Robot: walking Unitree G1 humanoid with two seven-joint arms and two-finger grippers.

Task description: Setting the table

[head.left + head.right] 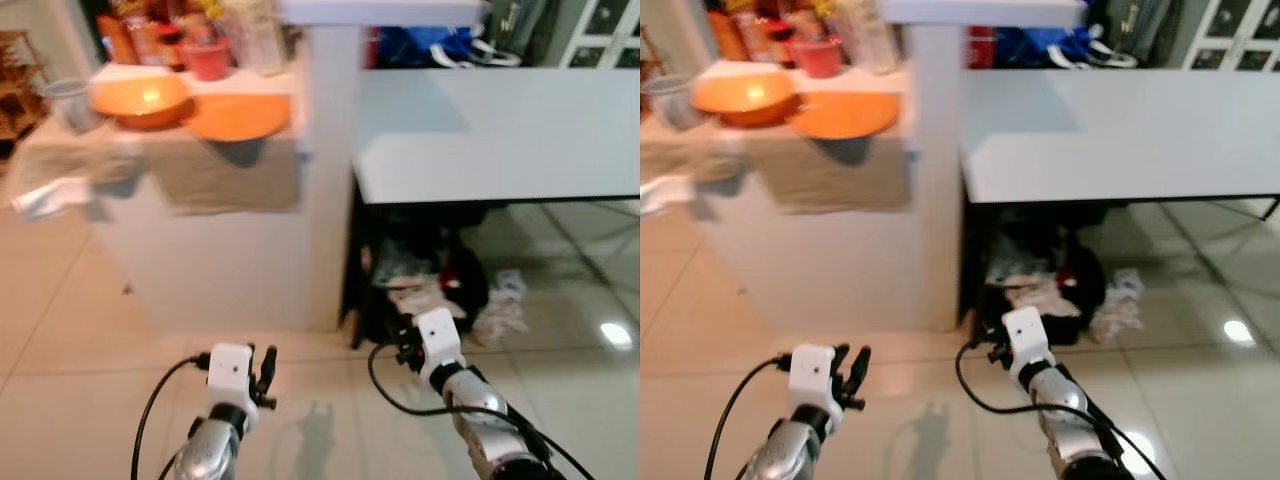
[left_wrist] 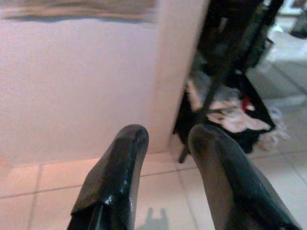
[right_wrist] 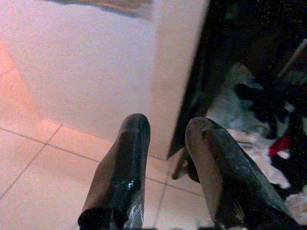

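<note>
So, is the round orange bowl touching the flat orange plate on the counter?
Cannot tell. In the left eye view, the orange bowl and orange plate meet edge to edge, too blurred to judge.

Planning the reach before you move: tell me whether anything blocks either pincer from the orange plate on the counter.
Nothing visible blocks it. Both the left pincer and right pincer are open, held low over the tiled floor. The flat orange plate lies on the cloth-draped white counter, beside a round orange bowl.

A home kitchen: counter (image 1: 215, 215) with orange dishes (image 1: 190, 108), tiled floor (image 1: 70, 350).
</note>
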